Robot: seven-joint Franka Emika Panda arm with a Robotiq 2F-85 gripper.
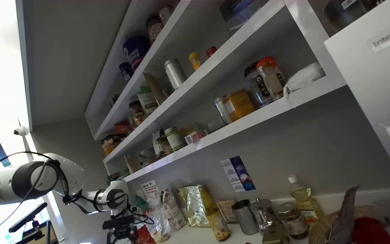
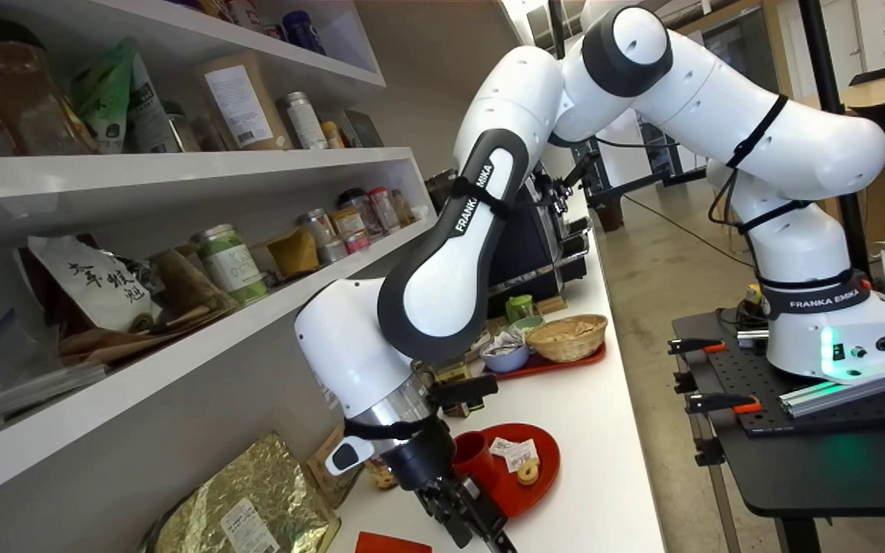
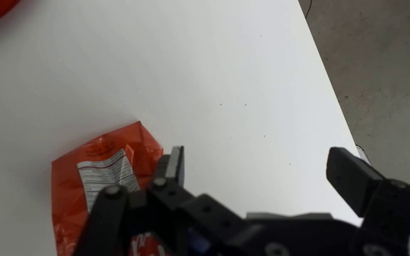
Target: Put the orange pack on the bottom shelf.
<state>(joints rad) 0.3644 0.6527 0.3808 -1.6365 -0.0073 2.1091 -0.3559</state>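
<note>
My tool stands spread wide over the white counter. Orange pack on the counter, partly covered by one side of my tool in the wrist view; touching or not, I cannot tell. Bottom shelf well above, a green jar and a yellow-orange box on it. Red plate also on the counter.

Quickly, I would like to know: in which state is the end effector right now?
End effector: open, holding nothing; the orange pack is not between its jaws.
</note>
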